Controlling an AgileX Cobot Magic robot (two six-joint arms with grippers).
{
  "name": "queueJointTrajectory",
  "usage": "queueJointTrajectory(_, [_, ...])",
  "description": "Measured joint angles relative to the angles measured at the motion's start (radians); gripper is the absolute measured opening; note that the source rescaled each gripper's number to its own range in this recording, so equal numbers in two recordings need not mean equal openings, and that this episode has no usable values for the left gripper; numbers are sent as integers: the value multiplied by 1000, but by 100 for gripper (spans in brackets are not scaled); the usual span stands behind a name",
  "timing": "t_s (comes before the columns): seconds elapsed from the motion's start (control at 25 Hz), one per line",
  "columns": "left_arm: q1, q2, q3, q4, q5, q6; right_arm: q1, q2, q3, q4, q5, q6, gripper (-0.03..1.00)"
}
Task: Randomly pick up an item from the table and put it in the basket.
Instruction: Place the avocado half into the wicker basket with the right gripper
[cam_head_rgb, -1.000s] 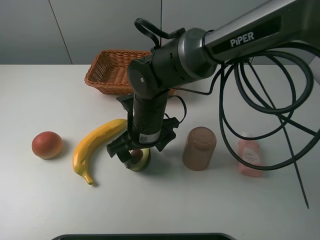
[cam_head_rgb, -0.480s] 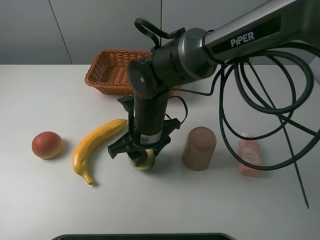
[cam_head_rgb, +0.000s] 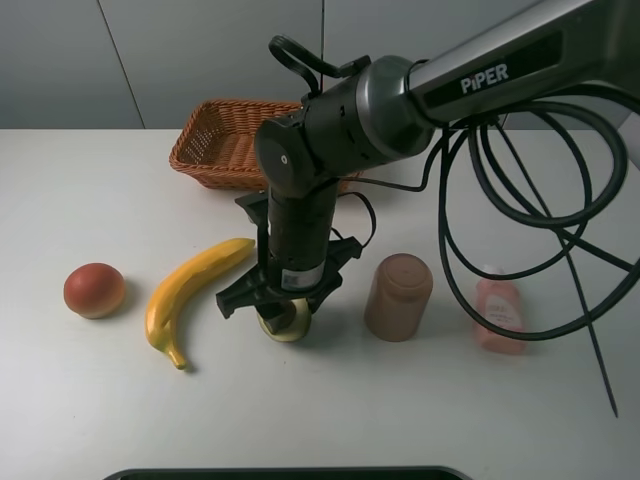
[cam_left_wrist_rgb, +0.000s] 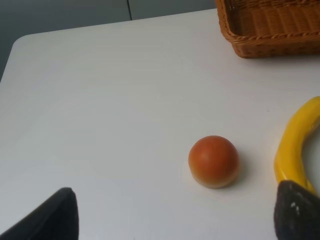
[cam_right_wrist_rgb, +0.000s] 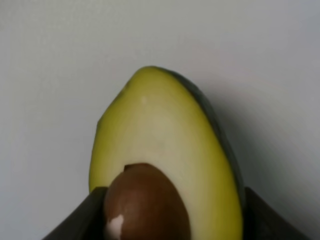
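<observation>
Two arms, but only one is working. The R gripper (cam_head_rgb: 283, 312) points straight down near mid-desk, a little toward the near edge, with its jaws drawn in on the avocado (cam_head_rgb: 285, 322). In the R wrist view the fingers (cam_right_wrist_rgb: 85, 220) press on both flanks of the fruit, which has its cut face up and its brown pit next to the cam.

What changed: a sec ago the jaws stood wider and the overhead cam already saw the avocado's pale cut face. Now they are pinched in and the fruit still shows pale. Over the last half sec almost nothing moved, so the grip looks settled. Judging from this, the pick is made and what's left is the lift and the carry. I can't tell whether the avocado has cleared the table (cam_head_rgb: 90, 400) yet — it looks to be on it or barely off.

The basket (cam_head_rgb: 215, 150) sits at the far edge, left of centre and well apart from the fruit, with nothing visible inside. The banana (cam_head_rgb: 190, 290) lies just beside the gripper on its left-edge side, and a red fruit (cam_head_rgb: 94, 290) is nearer the left edge. A brown cup (cam_head_rgb: 398, 297) and a pink bottle (cam_head_rgb: 498, 315) stand toward the right edge.

The L gripper (cam_left_wrist_rgb: 175, 220) is spread wide and holds nothing. It hangs over the left part of the desk — out of the overhead shot.
</observation>
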Motion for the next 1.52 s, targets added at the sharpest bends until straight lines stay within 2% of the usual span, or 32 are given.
queueJointTrajectory(0.24, [0, 0, 0, 0, 0, 2, 0, -70, 0, -15, 35, -4, 0])
queueJointTrajectory(0.4, [0, 0, 0, 0, 0, 2, 0, -189, -50, -81, 96, -4, 0])
queueJointTrajectory(0.56, [0, 0, 0, 0, 0, 3, 0, -283, -174, -235, 154, -4, 0])
queueJointTrajectory(0.68, [0, 0, 0, 0, 0, 3, -4, -308, -283, -407, 146, -8, 0])
queueJointTrajectory(0.76, [0, 0, 0, 0, 0, 3, -24, -311, -322, -494, 84, -12, 0])
queueJointTrajectory(0.84, [0, 0, 0, 0, 0, 3, -58, -306, -334, -554, -21, -14, 0])
queueJointTrajectory(0.92, [0, 0, 0, 0, 0, 3, -104, -286, -337, -579, -162, -14, 0])
queueJointTrajectory(1.04, [0, 0, 0, 0, 0, 3, -160, -229, -337, -587, -320, -1, 0])
queueJointTrajectory(1.16, [0, 0, 0, 0, 0, 3, -197, -146, -339, -597, -385, 11, 0])
queueJointTrajectory(1.36, [0, 0, 0, 0, 0, 3, -207, 36, -339, -609, -465, 15, 0])
queueJointTrajectory(1.52, [0, 0, 0, 0, 0, 3, -207, 135, -339, -611, -492, 15, 0])
